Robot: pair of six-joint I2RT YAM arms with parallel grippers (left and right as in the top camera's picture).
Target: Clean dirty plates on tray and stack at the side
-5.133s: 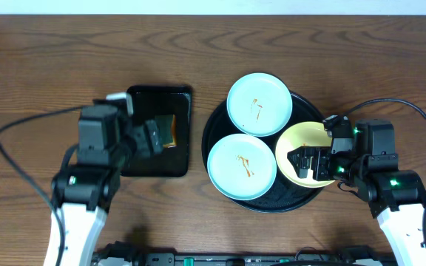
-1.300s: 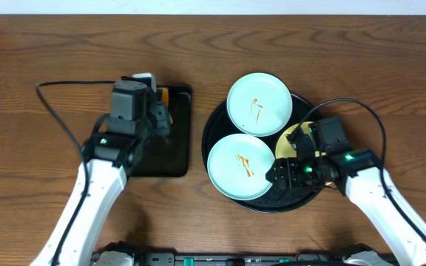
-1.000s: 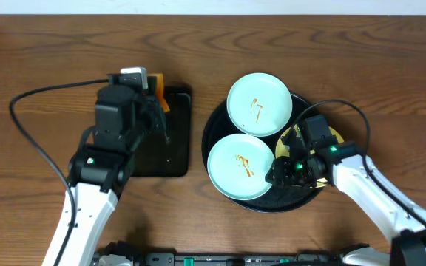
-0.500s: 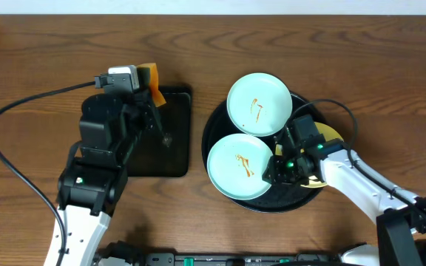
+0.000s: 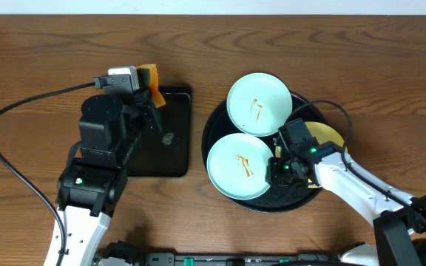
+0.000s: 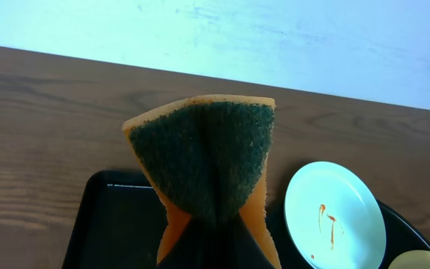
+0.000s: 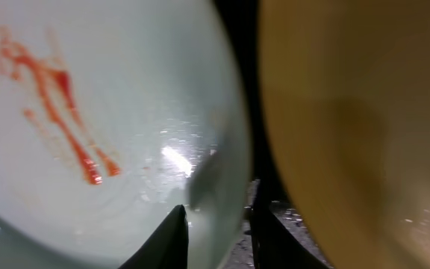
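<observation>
Your right pincer [image 5: 276, 168] had come down onto the 3 o'clock rim of the near bluish plate [image 5: 241, 167]. Its jaws had narrowed to stand one on each side of that rim. I could not tell whether they had actually pinched it.

Your left pincer [image 5: 152, 96] had raised the sponge [image 5: 151, 77] clear of the rectangular tray [image 5: 161, 151]. It was clamped on the sponge, folding it (green scouring face towards the wrist camera), and holding it at that tray's 12 o'clock edge.

By my reading, one arm was set to steady a plate and the other to wipe it, but no wiping had begun.

The count was three plates, all on the round tray [image 5: 210, 133]. The two bluish ones sat at 12 and 8 o'clock, each with an orange smear, and the yellow one at 3 o'clock. There were also one sponge and two trays on the surface [image 5: 35, 59]. Nothing was stacked at the side.
</observation>
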